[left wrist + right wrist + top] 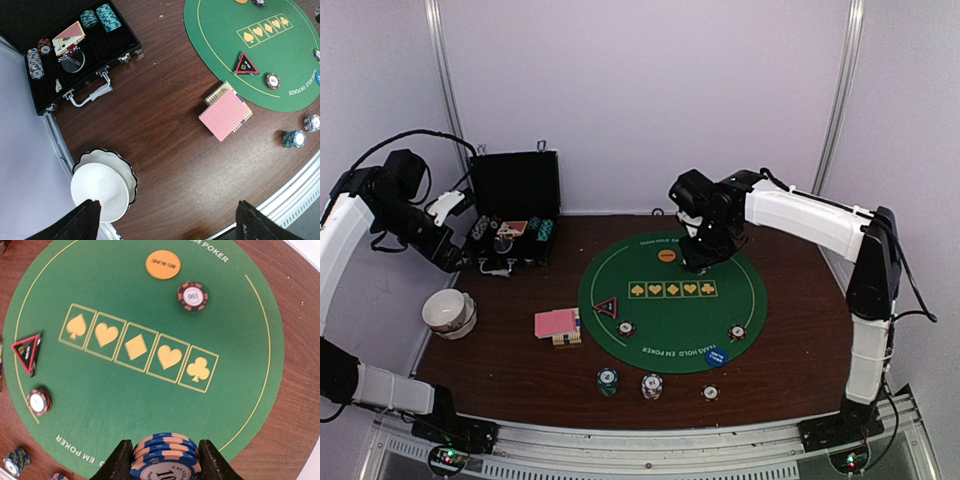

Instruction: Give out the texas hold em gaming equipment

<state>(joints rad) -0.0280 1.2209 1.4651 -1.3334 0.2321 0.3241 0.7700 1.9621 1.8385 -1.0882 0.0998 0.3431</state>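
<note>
**A:** What sits furthest left?

**B:** The left gripper (170,226). It hangs above the left edge of the tabletop (165,165), spread wide, with nothing between its fingers (82,222). The white bowl (102,187) is right below it. The open black case (515,185) stands further back with chips in its slots. None of the loose game pieces is near this gripper.

**A:** And the cards?

**B:** The pink-backed cards (557,323) lie on bare wood just left of the green mat (670,310), well apart from both grippers.

**A:** What's on the mat?

**B:** The red-black triangle marker (606,307) is at the left rim, with a brown-red chip (626,327) just beside it on the near side. The orange disc (667,255) lies at the far rim, and a second brown-red chip (192,295) is close beside it. Further right, a dark-rimmed chip (737,333) sits inside the near rim and the blue disc (717,356) lies on it.

**A:** And in front of the mat?

**B:** There's a row on the wood: the teal stack (608,381), the blue-white stack (651,385), then a single small chip (710,392).

**A:** The right gripper?

**B:** The right gripper (700,262) is over the far part of the mat, just right of the orange disc. Its wrist view shows it clamped on the blue-striped chip stack (165,447), with a finger on each side. The stack is lifted clear of the mat.
</note>
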